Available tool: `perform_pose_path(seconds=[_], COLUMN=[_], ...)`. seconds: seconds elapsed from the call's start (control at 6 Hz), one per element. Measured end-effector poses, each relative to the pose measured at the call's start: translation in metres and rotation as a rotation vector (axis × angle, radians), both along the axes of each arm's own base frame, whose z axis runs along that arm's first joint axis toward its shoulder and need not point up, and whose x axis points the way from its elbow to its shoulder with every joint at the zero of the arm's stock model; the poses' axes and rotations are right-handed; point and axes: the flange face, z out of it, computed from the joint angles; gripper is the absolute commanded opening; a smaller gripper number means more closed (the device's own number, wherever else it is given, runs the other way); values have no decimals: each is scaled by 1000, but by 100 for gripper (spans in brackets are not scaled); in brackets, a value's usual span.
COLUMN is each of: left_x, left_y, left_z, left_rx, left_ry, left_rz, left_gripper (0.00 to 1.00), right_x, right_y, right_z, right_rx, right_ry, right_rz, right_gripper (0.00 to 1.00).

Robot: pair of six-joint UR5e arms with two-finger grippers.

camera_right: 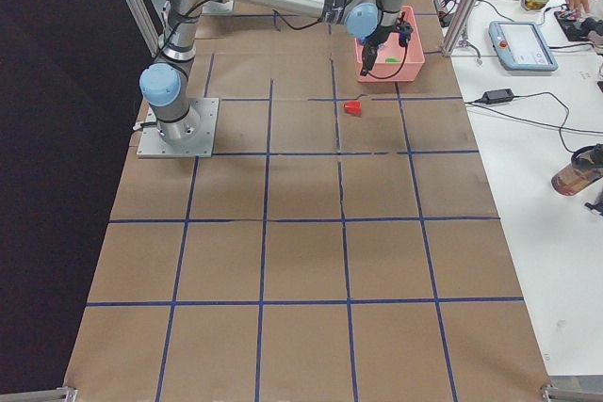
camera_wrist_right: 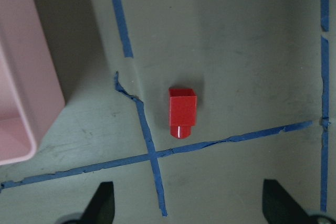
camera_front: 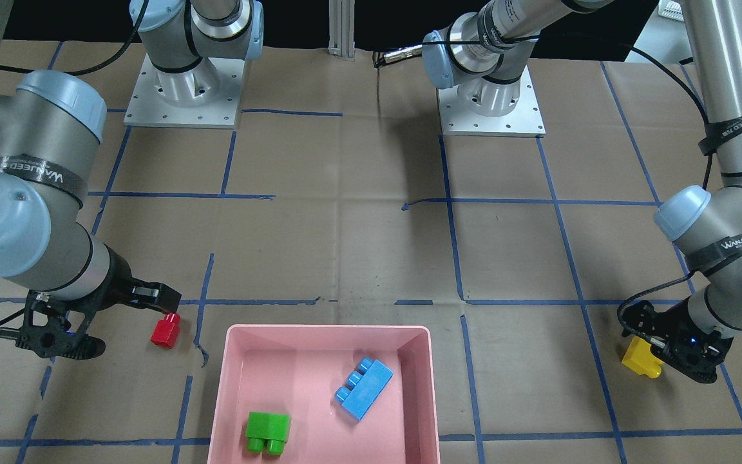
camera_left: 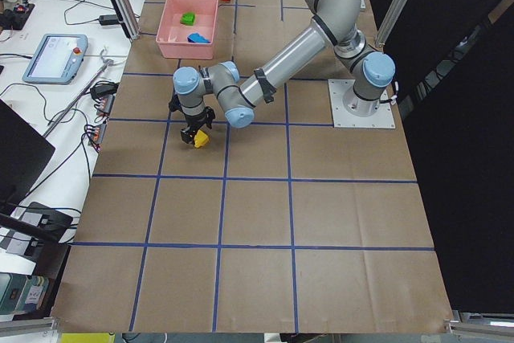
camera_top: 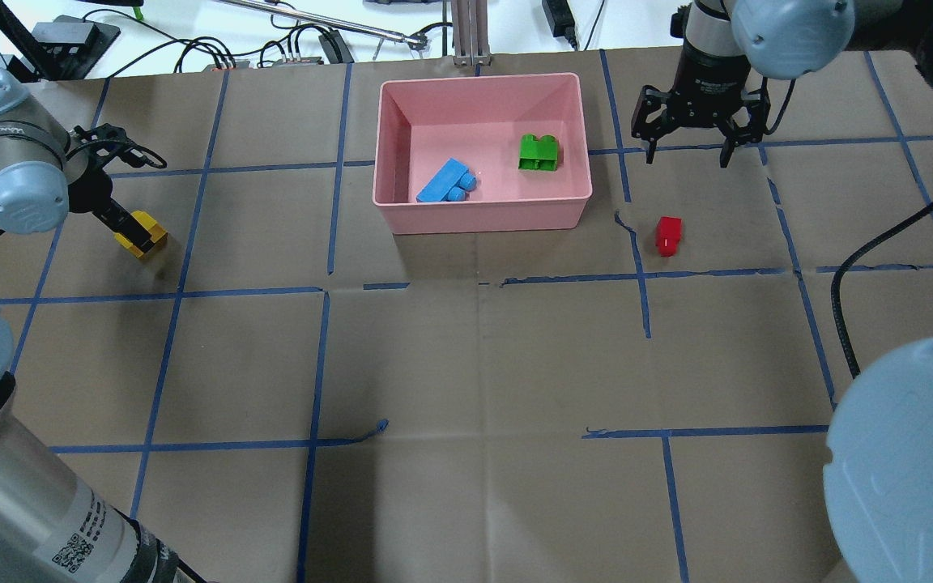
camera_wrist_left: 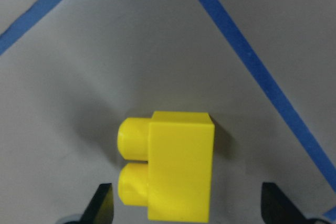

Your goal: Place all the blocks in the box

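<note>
The pink box (camera_top: 483,219) stands at the far middle of the table and holds the light-blue block (camera_top: 444,181) and the green block (camera_top: 538,152). The yellow block (camera_top: 149,235) lies on the table at the left. My left gripper (camera_top: 133,231) is low over it and open; in the left wrist view the yellow block (camera_wrist_left: 178,166) sits between the spread fingertips (camera_wrist_left: 102,203). The red block (camera_top: 668,235) lies on the table right of the box. My right gripper (camera_top: 688,150) hangs open and empty above the table, just beyond it; the red block also shows in the right wrist view (camera_wrist_right: 182,111).
Brown paper with a grid of blue tape lines (camera_top: 329,243) covers the table. The two arm bases (camera_front: 181,90) stand on metal plates at the robot's side. Cables and a control pendant (camera_left: 52,58) lie past the table's far edge.
</note>
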Motion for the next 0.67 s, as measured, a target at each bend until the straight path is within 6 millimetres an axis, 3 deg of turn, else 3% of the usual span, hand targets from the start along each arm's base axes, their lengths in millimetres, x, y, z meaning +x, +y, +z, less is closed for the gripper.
perform_pose_path(seconds=[0.17,0.33,0.5,0.67], left_x=[2,3,4,4], left_y=[-4,-5,-5,-3], left_z=[-7,-14,-18,-18], left_rx=[-3,-1,4,7], left_ry=[-2,-1,-1,-3], left_rz=[-1,-1,1,5], left_gripper=[85,41,6,0], right_x=[-10,-10,-7,-6], right_y=[9,17,19,18], right_z=[-32,-65,-96,-120], right_rx=[-26,-66,-94,-96], right_ry=[-2,-23,-53,-62], right_rz=[-13,-28,-52,-81], right_gripper=[99,99,99,99])
